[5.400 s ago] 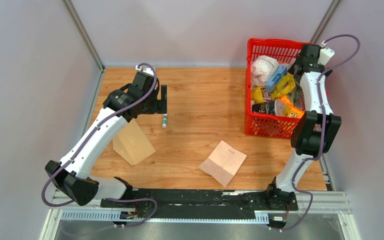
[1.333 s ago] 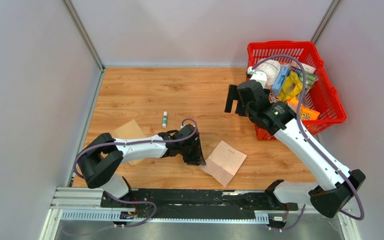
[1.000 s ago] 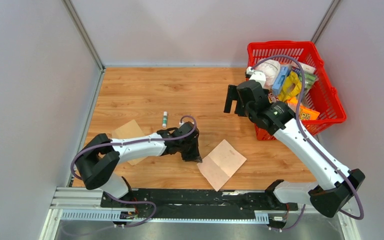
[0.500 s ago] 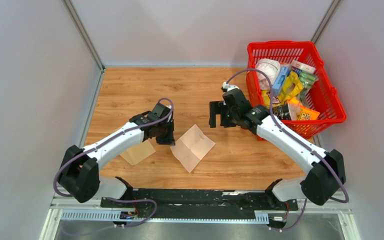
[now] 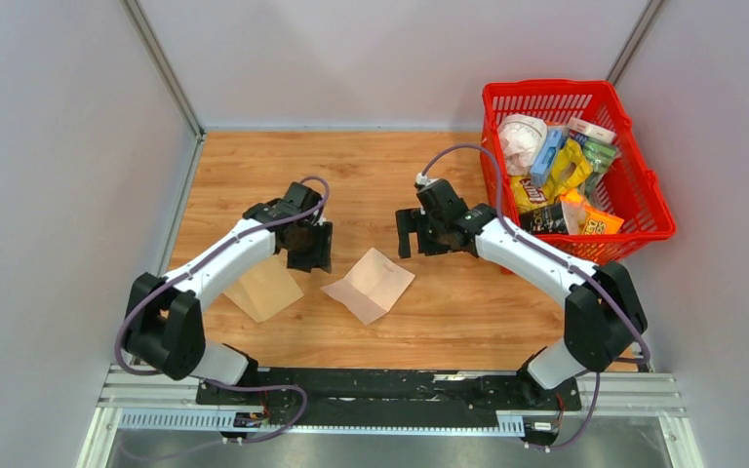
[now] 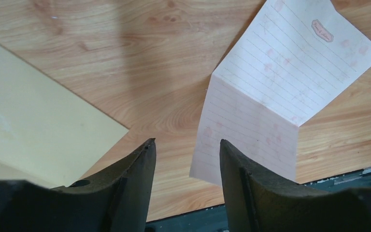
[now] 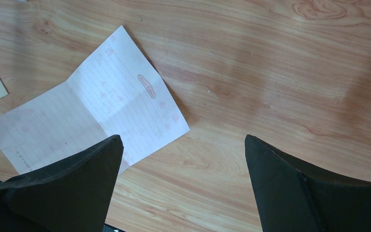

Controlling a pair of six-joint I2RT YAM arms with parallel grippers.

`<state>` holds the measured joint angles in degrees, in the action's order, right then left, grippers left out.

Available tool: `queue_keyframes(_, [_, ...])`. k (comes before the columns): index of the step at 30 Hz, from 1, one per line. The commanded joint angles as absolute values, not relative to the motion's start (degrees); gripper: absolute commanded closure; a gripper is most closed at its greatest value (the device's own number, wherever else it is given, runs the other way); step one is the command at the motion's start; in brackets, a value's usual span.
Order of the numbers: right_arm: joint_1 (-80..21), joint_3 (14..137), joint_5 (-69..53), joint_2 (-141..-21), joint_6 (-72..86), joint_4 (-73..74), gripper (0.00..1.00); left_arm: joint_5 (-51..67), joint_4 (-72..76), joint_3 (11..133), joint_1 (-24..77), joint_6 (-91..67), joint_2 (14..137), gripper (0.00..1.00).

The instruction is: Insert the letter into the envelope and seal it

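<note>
The letter [image 5: 371, 285] is a pale pink lined sheet, half unfolded, lying flat on the wooden table between the two arms. The tan envelope [image 5: 263, 290] lies to its left, partly under my left arm. My left gripper [image 5: 310, 255] hovers between them, open and holding nothing. In the left wrist view the letter [image 6: 280, 87] lies just right of the left gripper [image 6: 186, 142], and the envelope [image 6: 34, 125] is on the left. My right gripper [image 5: 412, 242] stands wide open above the letter's far right corner. In the right wrist view the letter [image 7: 92, 116] lies left of the empty right gripper [image 7: 183, 140].
A red basket [image 5: 644, 146] full of packets stands at the back right, beside the right arm. Grey walls close in the table on the left, back and right. The black rail with the arm bases [image 5: 380, 385] runs along the near edge.
My left gripper, shut on the letter, dragged it left towards the envelope, then let go and opened. The right arm swung left from the basket to the letter.
</note>
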<state>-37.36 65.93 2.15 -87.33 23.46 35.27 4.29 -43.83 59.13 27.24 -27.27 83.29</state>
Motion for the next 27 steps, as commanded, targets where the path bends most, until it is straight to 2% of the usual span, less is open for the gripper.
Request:
queue_keyframes(1, [-37.6, 66.8, 4.1, -88.6, 22.2, 33.0, 0.0, 5.4, -48.6, 62.1, 26.5, -25.4, 76.0, 0.45])
queue_keyframes(6, [-37.6, 67.9, 5.1, -91.0, 22.6, 33.2, 0.0, 18.5, -40.6, 58.1, 27.0, -31.7, 72.5, 0.63])
queue_keyframes(7, [-37.6, 68.4, 5.2, -91.6, 22.7, 33.1, 0.0, 19.2, -39.3, 56.8, 27.2, -33.1, 72.7, 0.65])
queue_keyframes(8, [-37.6, 68.7, 5.3, -92.1, 22.8, 33.2, 0.0, 20.4, -37.5, 55.3, 27.7, -33.6, 73.5, 0.72])
queue_keyframes(11, [-37.6, 69.8, 4.6, -93.2, 23.0, 33.1, 0.0, 22.7, -34.1, 52.2, 28.8, -36.1, 74.7, 0.84])
queue_keyframes(14, [-37.6, 70.8, 3.8, -94.2, 23.0, 33.0, 0.0, 22.8, -31.0, 46.6, 29.7, -38.2, 75.1, 0.87])
queue_keyframes(16, [-37.6, 71.5, 3.6, -94.8, 23.1, 32.8, 0.0, 22.0, -29.2, 43.4, 29.8, -38.8, 75.6, 0.93])
queue_keyframes(17, [-37.5, 71.8, 3.3, -95.2, 23.2, 32.9, 0.0, 21.8, -28.7, 42.5, 29.7, -38.8, 75.9, 0.99])
queue_keyframes(27, [-37.6, 71.2, 1.2, -96.6, 25.4, 31.1, 0.0, 15.7, -27.8, 39.5, 29.8, -37.4, 81.7, 1.0])
